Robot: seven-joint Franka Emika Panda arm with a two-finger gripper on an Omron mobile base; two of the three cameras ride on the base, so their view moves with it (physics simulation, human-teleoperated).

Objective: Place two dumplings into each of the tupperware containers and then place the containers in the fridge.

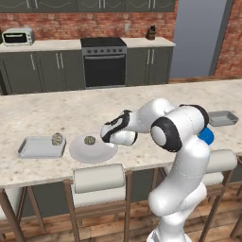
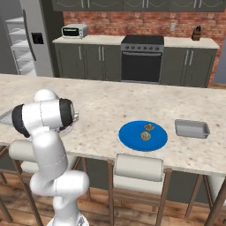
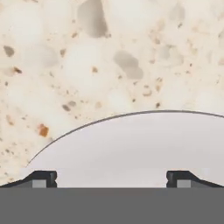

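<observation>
At the counter's left a light-grey tupperware container point(image 1: 38, 149) holds one speckled dumpling point(image 1: 57, 139). Beside it a white plate point(image 1: 97, 153) carries another dumpling point(image 1: 90, 140). My gripper point(image 1: 110, 138) hovers low over the right edge of that plate point(image 3: 131, 148), a little right of the dumpling. It point(image 3: 111, 179) is open, with nothing between its fingertips point(image 3: 43, 178). A second container point(image 1: 222, 118) point(image 2: 191, 129) sits at the counter's right. Two dumplings point(image 2: 149, 127) point(image 2: 145, 136) lie on a blue plate point(image 2: 130, 141). The fridge point(image 2: 37, 53) stands at the far left, its white shelves showing.
Padded stools point(image 1: 99, 179) point(image 2: 139, 170) line the near edge of the island counter point(image 1: 56, 113). Beyond it are dark cabinets, a black oven point(image 1: 104, 64) and a toaster oven point(image 2: 74, 31). Bare counter lies between the two plates.
</observation>
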